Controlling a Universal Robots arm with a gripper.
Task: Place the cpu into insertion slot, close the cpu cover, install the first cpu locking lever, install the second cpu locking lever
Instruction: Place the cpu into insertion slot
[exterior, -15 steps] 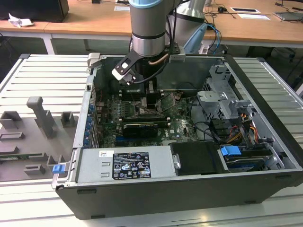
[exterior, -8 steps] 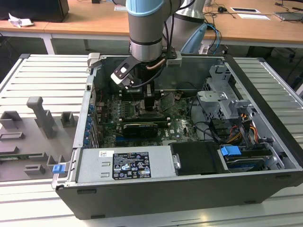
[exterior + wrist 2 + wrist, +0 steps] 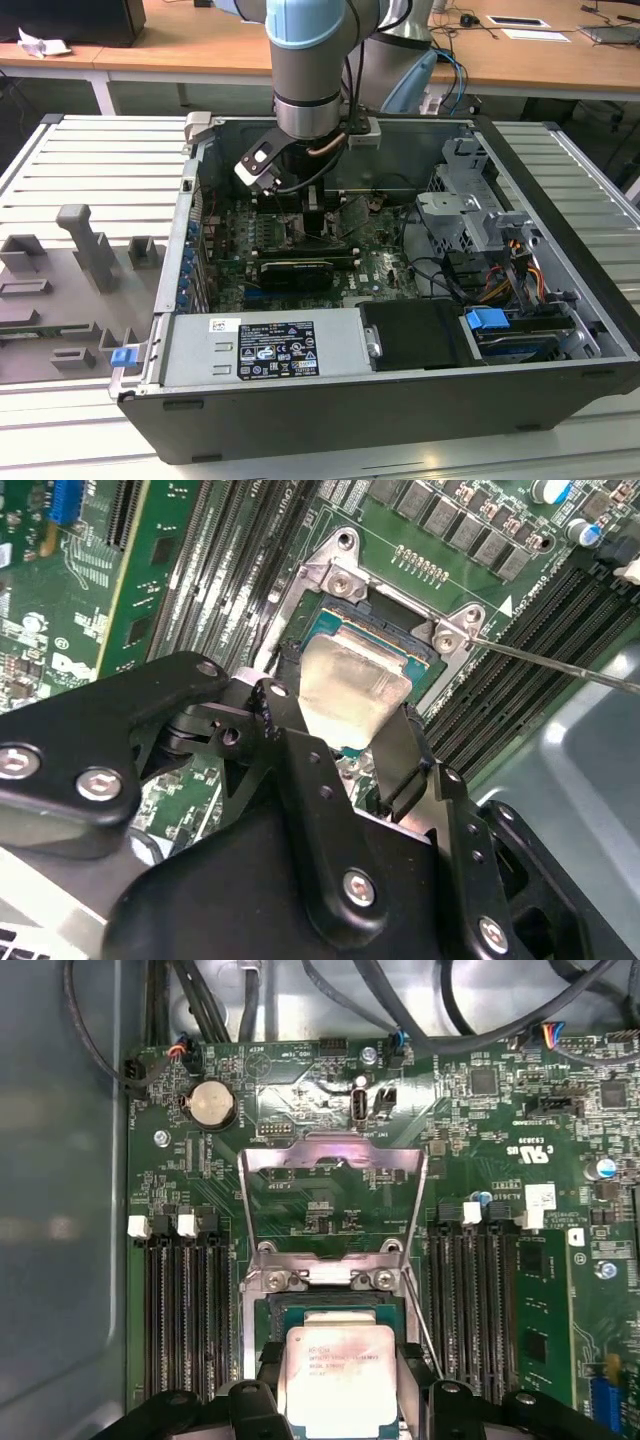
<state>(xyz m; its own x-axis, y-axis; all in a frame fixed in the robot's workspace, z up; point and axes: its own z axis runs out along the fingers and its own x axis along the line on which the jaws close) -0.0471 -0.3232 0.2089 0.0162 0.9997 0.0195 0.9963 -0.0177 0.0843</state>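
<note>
The open computer case [image 3: 350,430] lies on the slatted grey worktop [image 3: 90,170], and the arm reaches down into it. Inside lies the green motherboard [image 3: 480,1130]. On it, the cpu cover [image 3: 335,1152] is swung open, clear of the socket [image 3: 330,1305].

The cpu [image 3: 337,1375] sits over that socket, silvery top up. The gripper [image 3: 345,725] has its fingers [image 3: 400,750] closed narrowly on two opposite edges of the chip. Whether the chip is already seated or just above the socket I cannot tell.

In the second wrist view it looks slightly skewed to the socket frame. If it goes down tilted or rotated, its corners could miss the recess and bend the contacts beneath. The thin locking lever [image 3: 560,665] stands near and could snag a finger.
</note>
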